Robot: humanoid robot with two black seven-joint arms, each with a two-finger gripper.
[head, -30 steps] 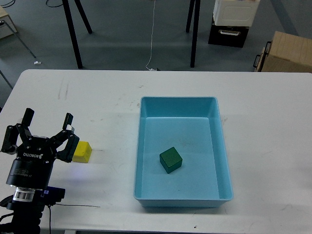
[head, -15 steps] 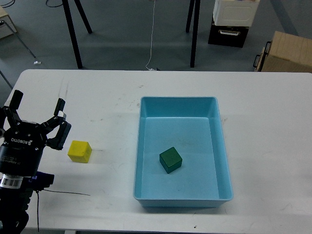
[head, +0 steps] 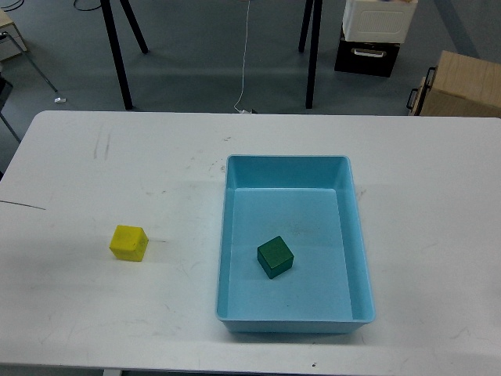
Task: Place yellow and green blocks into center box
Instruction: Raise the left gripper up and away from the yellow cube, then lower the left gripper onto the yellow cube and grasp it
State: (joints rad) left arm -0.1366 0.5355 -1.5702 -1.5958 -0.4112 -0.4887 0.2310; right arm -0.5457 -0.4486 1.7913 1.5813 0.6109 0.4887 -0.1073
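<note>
Now we see neither of our arms in the head view, so we cannot tell how either set of jaws stands, wide or narrow, and nothing shows them holding anything.

We count two blocks. One green block (head: 275, 258) lies on the flat bottom of the blue box (head: 360, 243), a little left of the middle and nearer the front wall, turned slightly askew to the walls and touching none of them. We judge it sits there because that half of the job is done: it rests loose, as a dropped piece would. One yellow block (head: 128, 242) stands on the white bench (head: 94, 313), well apart from the box on its left side, flat on one face. We judge it remains to be moved, and that it lies within reach of our left arm, since it is on that side.

We count one box, set near the middle of the bench with its long side running away from us. Beyond the bench we see one brown carton (head: 460, 84) at the right and one white and black crate (head: 376, 31) on the floor, neither part of the task. A thin dark line, perhaps a cable, crosses the left edge of the bench.
</note>
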